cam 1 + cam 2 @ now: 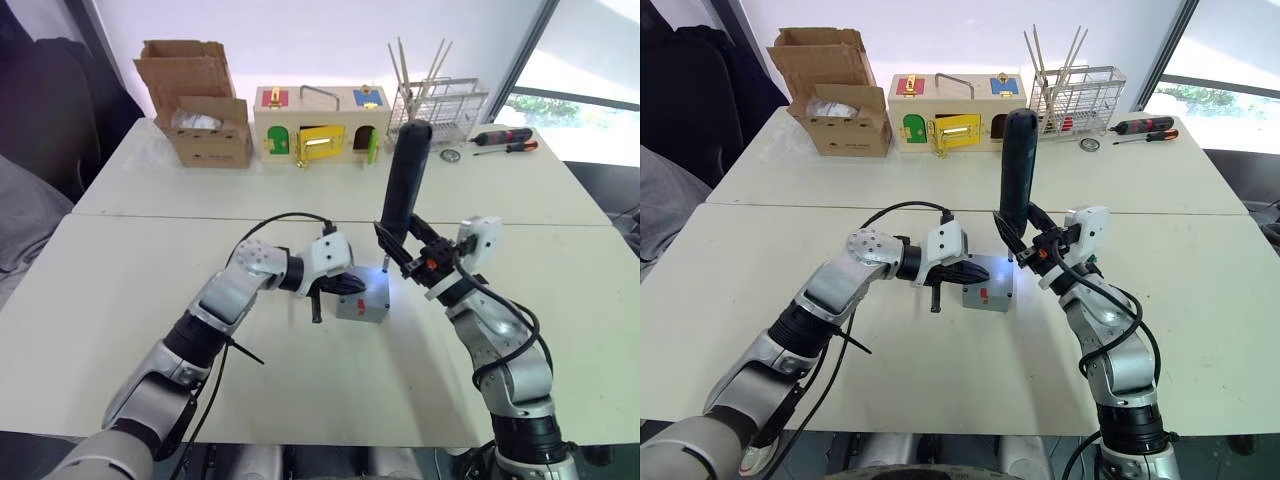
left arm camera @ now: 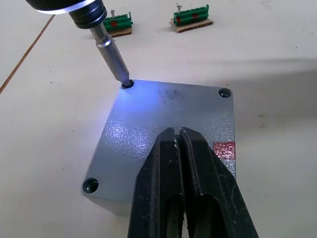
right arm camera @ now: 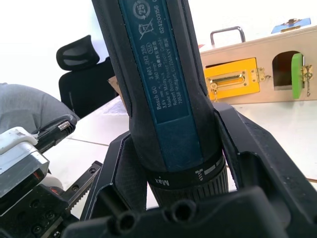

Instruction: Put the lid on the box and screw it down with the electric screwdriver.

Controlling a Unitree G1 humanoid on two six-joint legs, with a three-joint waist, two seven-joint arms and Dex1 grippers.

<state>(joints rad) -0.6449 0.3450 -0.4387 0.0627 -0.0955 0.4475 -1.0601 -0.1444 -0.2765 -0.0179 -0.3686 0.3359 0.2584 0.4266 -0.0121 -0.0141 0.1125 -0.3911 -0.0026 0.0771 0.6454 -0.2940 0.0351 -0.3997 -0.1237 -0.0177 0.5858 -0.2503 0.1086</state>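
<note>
A: The electric screwdriver (image 1: 405, 185) stands upright, clamped in the right gripper (image 1: 418, 258), bit in a corner screw hole of the lid (image 2: 168, 129).

B: So it's screwing down; the left gripper (image 2: 179, 148), fingers together, presses the lid onto the box (image 1: 363, 303) mid-table. Next, probably the other corners.

Silver-grey jointed arms, black cables, white wrist housings, black two-finger end effector (image 2: 181, 148).
</note>
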